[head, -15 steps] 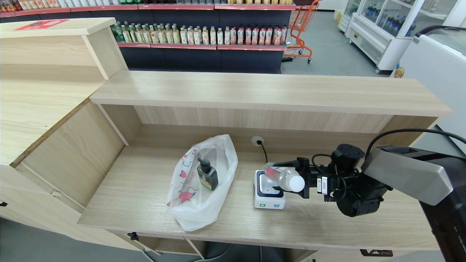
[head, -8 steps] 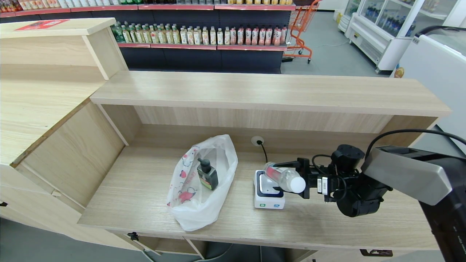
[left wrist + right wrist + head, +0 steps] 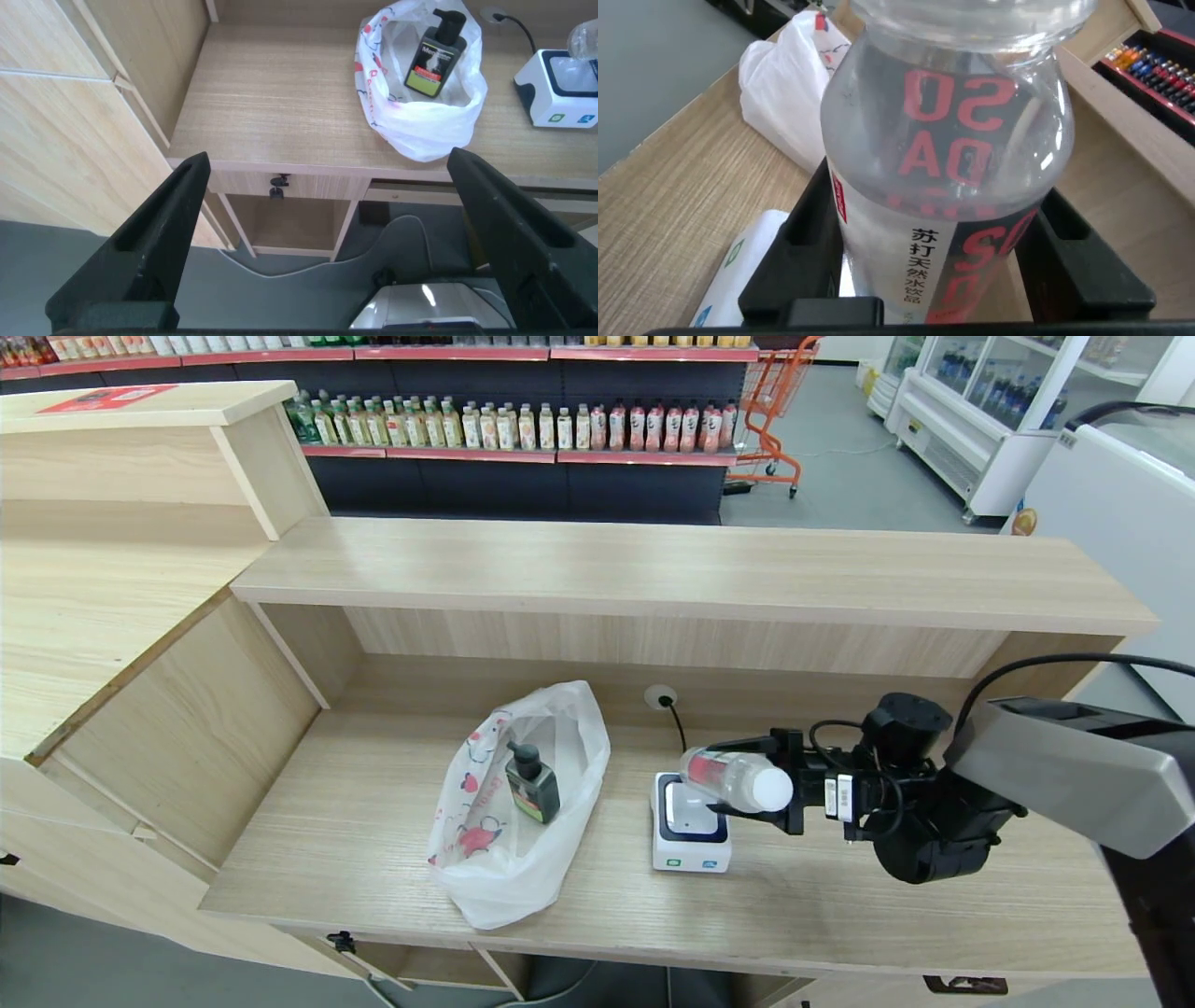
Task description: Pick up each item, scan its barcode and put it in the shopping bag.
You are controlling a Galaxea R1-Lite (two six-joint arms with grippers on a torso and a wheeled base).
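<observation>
Right jaws clench a clear cylindrical plastic bottle (image 3: 733, 779) over the boxy white scanner (image 3: 689, 851); left jaws gape.

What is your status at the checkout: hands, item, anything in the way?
Right hand shut on clear plastic bottle with white cap, above white barcode scanner. Left hand open, off the counter. Nothing between scanner and white plastic shopping bag.

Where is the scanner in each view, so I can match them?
Head view: scanner on the counter, right of the bag, under the held bottle.
Left wrist view: scanner on the counter beside the bag.
Right wrist view: scanner beneath the bottle, bag beyond it.
Shared landmark: the bag.
</observation>
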